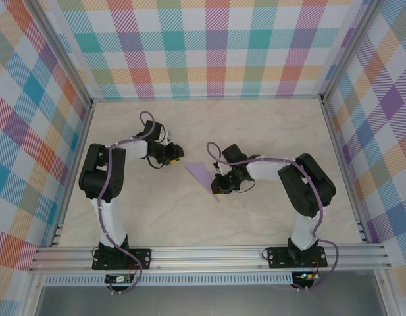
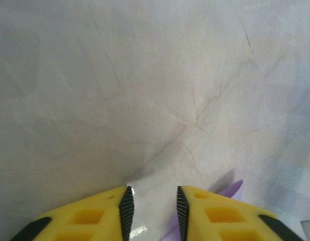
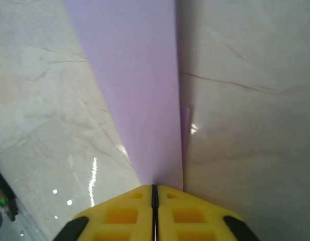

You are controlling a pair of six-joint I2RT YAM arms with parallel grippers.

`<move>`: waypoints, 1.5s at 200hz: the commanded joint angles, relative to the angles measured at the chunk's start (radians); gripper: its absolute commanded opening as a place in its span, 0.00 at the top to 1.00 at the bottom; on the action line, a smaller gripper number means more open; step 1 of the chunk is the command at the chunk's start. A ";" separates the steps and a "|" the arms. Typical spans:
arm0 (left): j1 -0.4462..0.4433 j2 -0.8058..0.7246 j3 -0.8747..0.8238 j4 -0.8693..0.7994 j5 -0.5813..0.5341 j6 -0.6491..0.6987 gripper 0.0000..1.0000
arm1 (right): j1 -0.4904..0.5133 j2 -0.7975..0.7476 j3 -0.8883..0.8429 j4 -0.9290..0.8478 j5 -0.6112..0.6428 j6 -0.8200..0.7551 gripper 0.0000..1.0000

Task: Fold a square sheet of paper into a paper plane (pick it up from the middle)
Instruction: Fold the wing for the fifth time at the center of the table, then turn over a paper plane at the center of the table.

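Note:
The square sheet of paper is folded into a narrow, pointed lavender paper plane [image 1: 201,173] that lies mid-table between the two arms. In the right wrist view the paper plane [image 3: 139,90] runs straight out from my right gripper [image 3: 155,188], whose yellow jaws are pressed together on its near end. From above, the right gripper [image 1: 218,183] sits at the plane's right end. My left gripper [image 1: 173,157] is just left of the plane. Its jaws stand apart over bare table [image 2: 152,193] with nothing between them, and a lavender tip [image 2: 231,191] pokes out beside the right finger.
The marble-look table [image 1: 209,125] is boxed in by checked walls on three sides [image 1: 209,46]. An aluminium rail [image 1: 209,253] with both arm bases runs along the near edge.

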 commanded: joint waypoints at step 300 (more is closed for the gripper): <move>-0.554 -0.085 0.239 -0.621 -0.576 -0.488 0.77 | -0.174 -0.467 -0.184 -0.148 0.503 0.336 0.00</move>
